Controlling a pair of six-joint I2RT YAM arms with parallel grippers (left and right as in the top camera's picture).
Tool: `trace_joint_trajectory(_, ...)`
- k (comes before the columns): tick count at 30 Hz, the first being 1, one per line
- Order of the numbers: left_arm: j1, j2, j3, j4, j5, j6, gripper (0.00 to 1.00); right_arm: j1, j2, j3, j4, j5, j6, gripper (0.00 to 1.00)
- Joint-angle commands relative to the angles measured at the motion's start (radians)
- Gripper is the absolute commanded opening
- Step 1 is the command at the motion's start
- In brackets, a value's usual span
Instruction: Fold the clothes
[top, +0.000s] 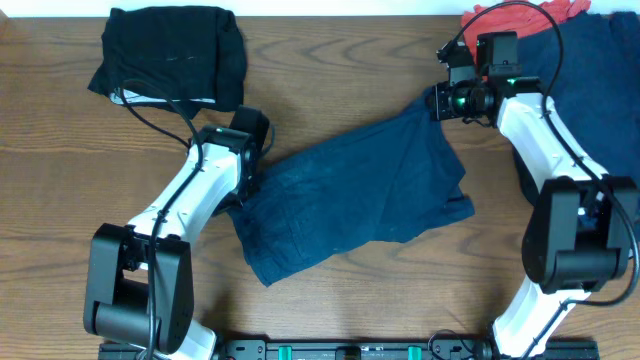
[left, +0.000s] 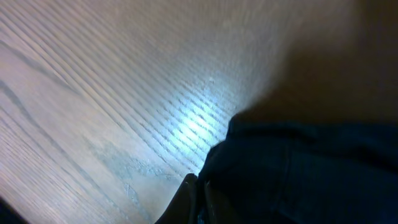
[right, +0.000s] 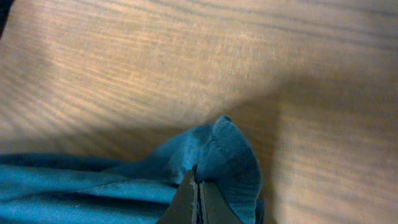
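The navy blue trouser-like garment (top: 360, 195) lies spread across the middle of the table. My left gripper (top: 245, 185) is shut on its left edge; in the left wrist view the fingertips (left: 200, 186) pinch the dark cloth (left: 298, 174) above the wood. My right gripper (top: 440, 100) is shut on the garment's upper right corner; in the right wrist view the closed jaws (right: 197, 180) hold a raised fold of blue cloth (right: 224, 152). A black garment (top: 172, 55) lies at the back left. A coral red garment (top: 520, 15) lies at the back right on more navy cloth (top: 600, 80).
Bare wooden tabletop (top: 340, 70) shows between the black garment and the right arm. A black cable (top: 150, 105) runs from the left arm over the black garment. The table's front edge holds the arm bases (top: 350, 350).
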Motion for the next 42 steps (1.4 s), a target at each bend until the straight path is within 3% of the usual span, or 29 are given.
trace_joint_trajectory(1, 0.021, 0.012, -0.035, -0.021, -0.04, -0.017, 0.06, -0.007, 0.043, 0.007, 0.057, 0.088, -0.028, 0.01)
trace_joint_trajectory(5, 0.021, 0.012, -0.035, -0.002, -0.04, -0.016, 0.08, 0.009, 0.079, 0.007, 0.149, 0.088, -0.042, 0.03)
trace_joint_trajectory(6, 0.021, 0.012, -0.035, 0.002, -0.04, -0.016, 0.16, 0.015, 0.085, 0.007, 0.168, 0.088, -0.042, 0.07)
trace_joint_trajectory(7, 0.021, 0.012, -0.035, 0.006, -0.04, -0.016, 0.25, 0.018, 0.085, 0.007, 0.181, 0.087, -0.042, 0.16)
trace_joint_trajectory(8, 0.021, 0.012, -0.035, 0.009, -0.04, -0.016, 0.36, 0.021, 0.085, 0.007, 0.191, 0.087, -0.042, 0.33)
trace_joint_trajectory(9, 0.021, 0.012, -0.035, 0.01, -0.041, -0.016, 0.62, 0.024, 0.085, 0.008, 0.201, 0.087, -0.041, 0.5)
trace_joint_trajectory(10, 0.023, 0.012, -0.035, 0.012, -0.04, -0.016, 0.8, 0.026, 0.08, 0.009, 0.205, 0.079, -0.041, 0.62)
trace_joint_trajectory(12, 0.031, 0.008, -0.028, 0.008, -0.037, -0.016, 0.95, 0.026, 0.066, 0.019, 0.207, 0.04, -0.03, 0.83)
trace_joint_trajectory(15, 0.06, -0.014, 0.0, -0.004, 0.026, 0.042, 1.0, 0.02, 0.029, 0.039, 0.201, -0.045, -0.006, 0.85)
trace_joint_trajectory(19, 0.099, -0.09, 0.016, -0.006, 0.174, 0.175, 0.98, 0.013, -0.036, 0.073, 0.134, -0.084, -0.007, 0.86)
trace_joint_trajectory(25, 0.111, -0.174, 0.014, -0.03, 0.389, 0.371, 0.98, 0.013, -0.078, 0.082, -0.066, -0.084, -0.115, 0.86)
trace_joint_trajectory(30, 0.111, -0.174, -0.055, -0.021, 0.415, 0.305, 0.99, 0.014, -0.074, 0.078, -0.192, -0.084, -0.237, 0.86)
trace_joint_trajectory(36, 0.111, -0.174, -0.167, 0.025, 0.5, 0.287, 0.94, 0.013, -0.074, 0.066, -0.228, -0.084, -0.252, 0.63)
trace_joint_trajectory(42, 0.11, -0.175, -0.261, 0.113, 0.57, 0.287, 0.93, 0.015, -0.074, 0.05, -0.219, -0.084, -0.251, 0.63)
